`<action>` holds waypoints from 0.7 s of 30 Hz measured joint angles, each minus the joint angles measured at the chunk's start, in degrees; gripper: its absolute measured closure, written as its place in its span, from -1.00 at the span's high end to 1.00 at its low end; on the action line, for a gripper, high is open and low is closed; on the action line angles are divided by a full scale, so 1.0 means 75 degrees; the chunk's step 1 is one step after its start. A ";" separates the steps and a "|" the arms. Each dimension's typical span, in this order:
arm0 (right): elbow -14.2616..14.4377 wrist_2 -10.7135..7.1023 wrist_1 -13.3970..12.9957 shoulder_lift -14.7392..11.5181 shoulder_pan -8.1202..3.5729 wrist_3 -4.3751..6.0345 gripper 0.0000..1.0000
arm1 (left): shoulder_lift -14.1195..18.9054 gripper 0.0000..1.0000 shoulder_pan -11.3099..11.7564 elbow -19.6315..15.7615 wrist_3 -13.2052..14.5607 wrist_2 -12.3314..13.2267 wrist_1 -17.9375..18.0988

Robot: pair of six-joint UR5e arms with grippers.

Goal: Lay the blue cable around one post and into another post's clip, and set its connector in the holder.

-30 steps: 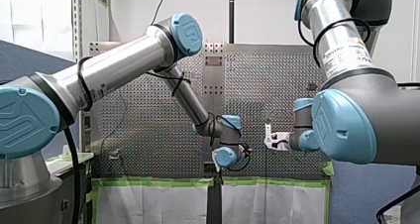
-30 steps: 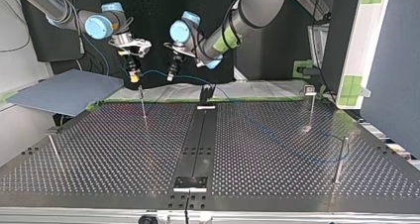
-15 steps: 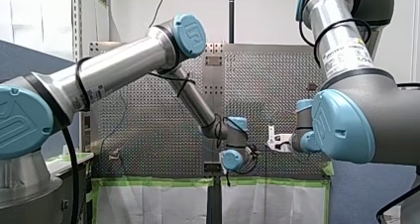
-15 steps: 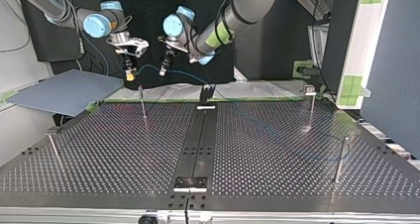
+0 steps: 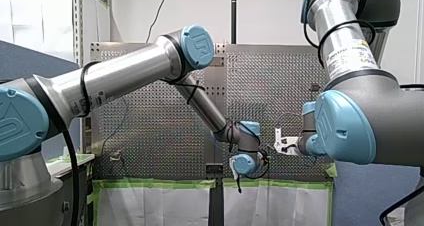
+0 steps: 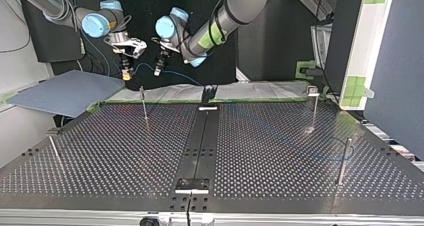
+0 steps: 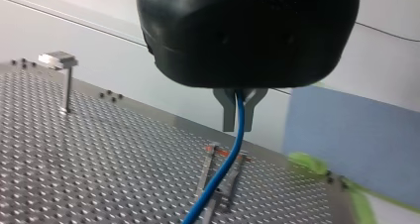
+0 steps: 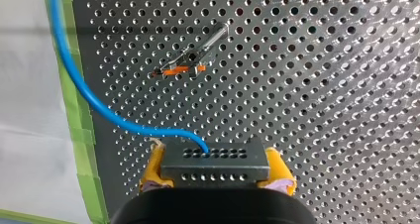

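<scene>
Blue cable [image 7: 218, 177], pinched by left end effector [image 7: 238, 127], and connector [image 8: 215, 159], clamped by right end effector [image 8: 215, 173], shifted sideways.

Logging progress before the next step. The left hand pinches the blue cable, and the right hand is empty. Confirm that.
Not quite. The left hand does pinch the blue cable, but the right hand is not empty: its yellow pads clamp the connector at the cable's end. The right wrist view shows it.
</scene>
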 joint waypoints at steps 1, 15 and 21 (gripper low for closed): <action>-0.0001 -0.0011 -0.0019 0.0024 -0.0007 0.0001 -1.00 | -0.0001 -0.98 -0.0003 0.0066 -0.0007 0.0003 -0.0005; -0.0005 -0.0619 -0.0548 0.0321 -0.0254 0.0246 -1.00 | -0.0162 -0.98 -0.0095 0.0797 -0.0048 0.0017 -0.0460; -0.0011 -0.0995 -0.0730 0.0329 -0.0446 0.0462 -1.00 | -0.0164 -0.98 -0.0089 0.0869 -0.0087 0.0021 -0.0540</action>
